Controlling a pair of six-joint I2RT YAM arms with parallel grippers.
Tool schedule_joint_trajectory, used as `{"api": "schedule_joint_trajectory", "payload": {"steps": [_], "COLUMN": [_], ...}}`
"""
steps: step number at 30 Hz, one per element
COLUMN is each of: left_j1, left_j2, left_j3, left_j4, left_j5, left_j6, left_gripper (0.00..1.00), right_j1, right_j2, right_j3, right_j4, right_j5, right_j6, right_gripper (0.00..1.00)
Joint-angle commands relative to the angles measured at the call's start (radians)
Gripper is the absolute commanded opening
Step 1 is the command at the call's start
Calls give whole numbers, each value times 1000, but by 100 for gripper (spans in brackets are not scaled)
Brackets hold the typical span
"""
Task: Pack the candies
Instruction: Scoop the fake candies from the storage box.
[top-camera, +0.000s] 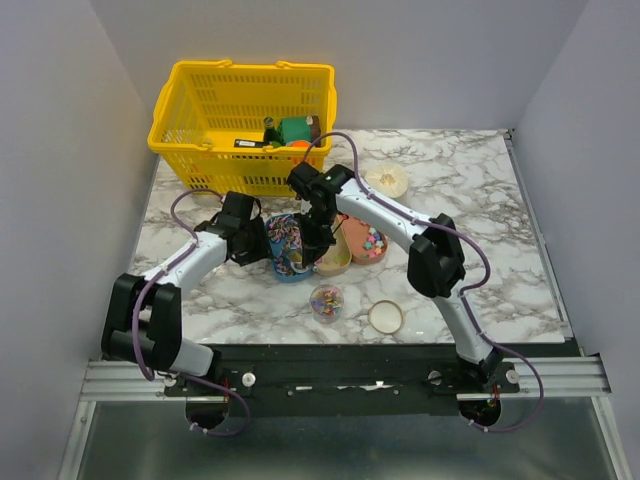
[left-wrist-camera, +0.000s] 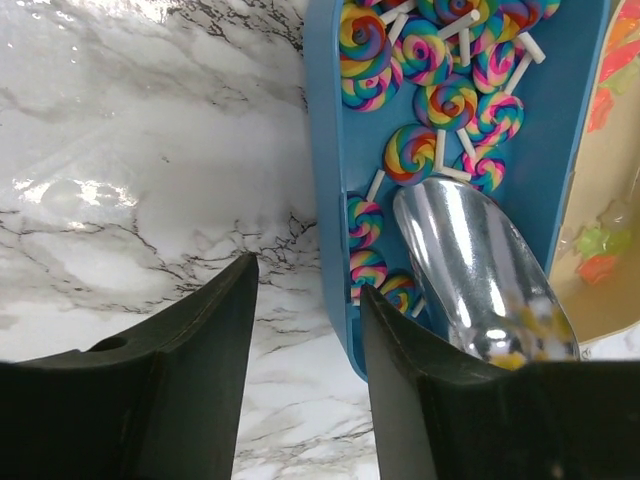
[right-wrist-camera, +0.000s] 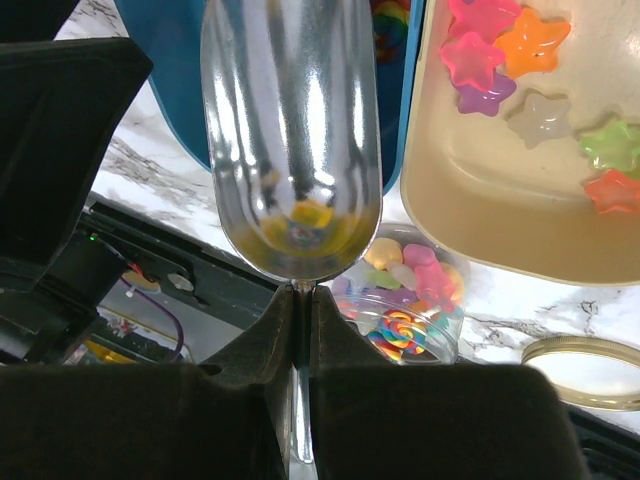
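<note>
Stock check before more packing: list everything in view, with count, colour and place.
table: one, white marble, beneath everything
basket: one, yellow, back left
blue tray: one, blue, centre
lollipops: many, rainbow swirls, in blue tray
beige tray: one, beige, right of blue tray
star sweets: several, mixed colours, in beige tray
pinkish tray: one, pinkish, right of beige tray
candies: many, mixed colours, in pinkish tray and jar
jar: one, clear, in front of trays
ring lid: one, pale, right of jar
disc: one, cream, behind trays
scoop: one, silver, over blue tray
left arm: one, black and white, jaws apart astride blue tray's rim
right arm: one, black and white, jaws shut on scoop's handle
</note>
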Motion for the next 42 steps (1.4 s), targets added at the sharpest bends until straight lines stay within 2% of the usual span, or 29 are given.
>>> {"api": "schedule_joint_trajectory", "payload": {"steps": [1,5,9,14,21,36,42], "left_j1": [1,1,-2,-11,-22,-37,-37], "left_j2": [26,48,73,96,115,143,143], "left_j3": [-15,-16,-16,-13,-9,2,2], "left_j4": [9,7,7,7,-2,-13,-11], "left_j5": [36,47,68,79,82,105,102], "left_j6": [-11,-8,-7,-2,5,25,25], "left_gripper": [50,41,28,20,0,0,0], "right_j1": [-7,-6,-6,-7,-6,-6,-7], "right_j2": [25,38,54,65,93,105,99], "right_j3": [15,8,14,15,38,-23,-21], "right_j4": [-11,23,54,89,121,238,239], "right_j5": [62,91,110,134,172,251,187], "right_j6": [32,34,29,25,11,29,66], "right_gripper": [1,1,1,1,1,1,1]}}
